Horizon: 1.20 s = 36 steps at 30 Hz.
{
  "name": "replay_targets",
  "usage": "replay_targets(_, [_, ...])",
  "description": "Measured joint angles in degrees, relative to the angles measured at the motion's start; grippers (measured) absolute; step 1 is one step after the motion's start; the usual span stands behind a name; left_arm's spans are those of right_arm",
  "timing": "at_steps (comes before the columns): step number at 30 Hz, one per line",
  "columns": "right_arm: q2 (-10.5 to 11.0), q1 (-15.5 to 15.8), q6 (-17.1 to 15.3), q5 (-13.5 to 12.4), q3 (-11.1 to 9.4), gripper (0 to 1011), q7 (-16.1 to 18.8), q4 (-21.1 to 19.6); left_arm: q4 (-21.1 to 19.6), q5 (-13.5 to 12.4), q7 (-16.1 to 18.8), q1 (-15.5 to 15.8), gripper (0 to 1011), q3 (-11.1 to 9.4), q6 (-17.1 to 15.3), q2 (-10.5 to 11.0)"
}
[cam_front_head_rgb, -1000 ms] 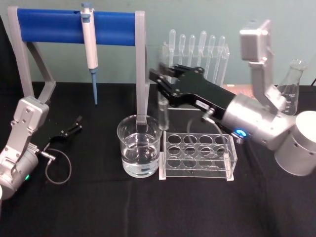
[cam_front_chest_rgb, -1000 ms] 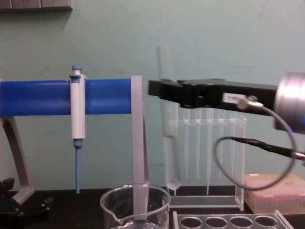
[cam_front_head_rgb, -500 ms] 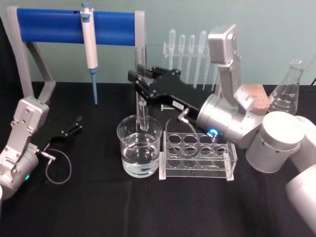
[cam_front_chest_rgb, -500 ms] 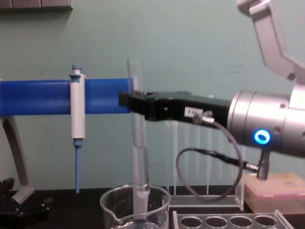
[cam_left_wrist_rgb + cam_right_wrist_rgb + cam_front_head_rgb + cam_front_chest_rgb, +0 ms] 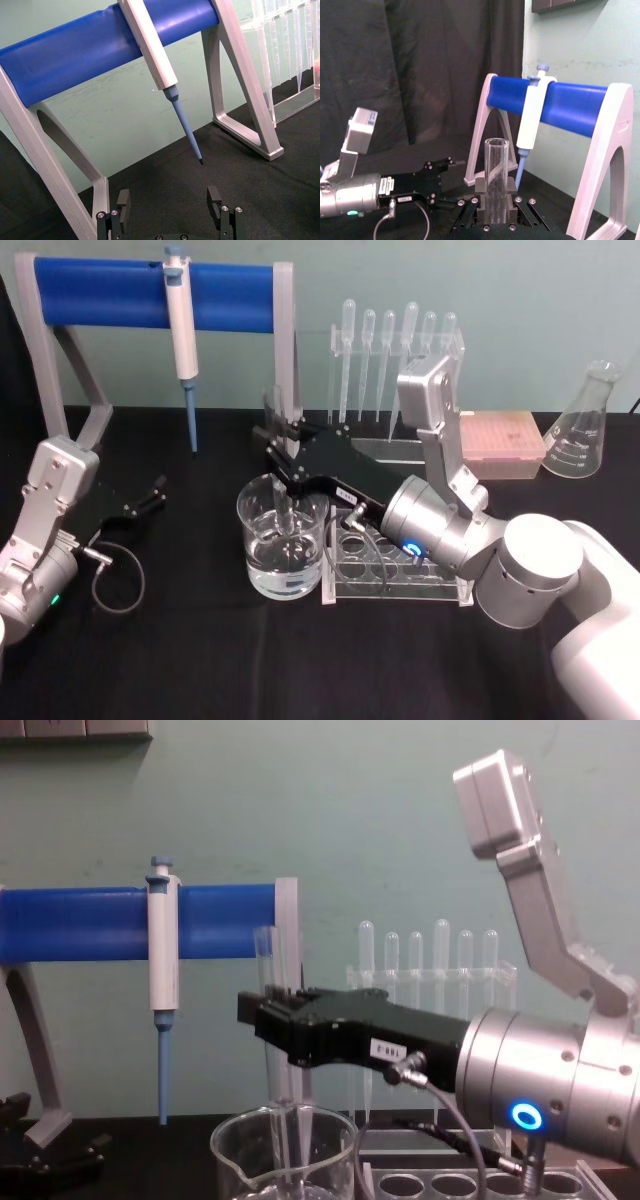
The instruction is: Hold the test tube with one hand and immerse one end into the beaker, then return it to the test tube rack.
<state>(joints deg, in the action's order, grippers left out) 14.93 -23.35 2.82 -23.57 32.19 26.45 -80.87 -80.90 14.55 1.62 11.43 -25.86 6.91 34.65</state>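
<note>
Label check: the white tag on the right hand [image 5: 262,1020] seems to read "188-2", upside down in the chest view. I cannot read the printed marks on the flask [image 5: 578,435]. The right hand is clamped on the test tube [image 5: 267,965] about mid-length, and the tube stands upright with its mouth up. Its lower end is inside the beaker [image 5: 250,540], which holds clear liquid, but I cannot tell how far the tip goes under. The test tube rack [image 5: 455,570] sits just beside the beaker at its 3 o'clock. The left hand [image 5: 169,207] rests on the desk [image 5: 200,660] at the beaker's 9 o'clock with its fingers apart, holding nothing. Against 0.5 s ago, the right hand has come down. The tube mouth now sits level with the blue bar [image 5: 80,925] rather than above it.
</note>
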Motion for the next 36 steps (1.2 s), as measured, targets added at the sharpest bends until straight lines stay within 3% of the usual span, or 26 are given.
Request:
replay_targets(8, [-0.9,1.2,0.5,1.5,-0.4,227,-0.2,1.1,0.0,0.0,0.0,0.0,1000,0.0,0.0,0.0])
replay_targets(18, [-2.4,3.2,1.3,1.5,-1.6,227,-0.5,2.5,0.0,0.0,0.0,0.0,1000,0.0,0.0,0.0])
replay_targets(36, [-2.4,3.7,-0.1,3.6,-1.8,227,-1.1,1.6,0.0,0.0,0.0,0.0,1000,0.0,0.0,0.0])
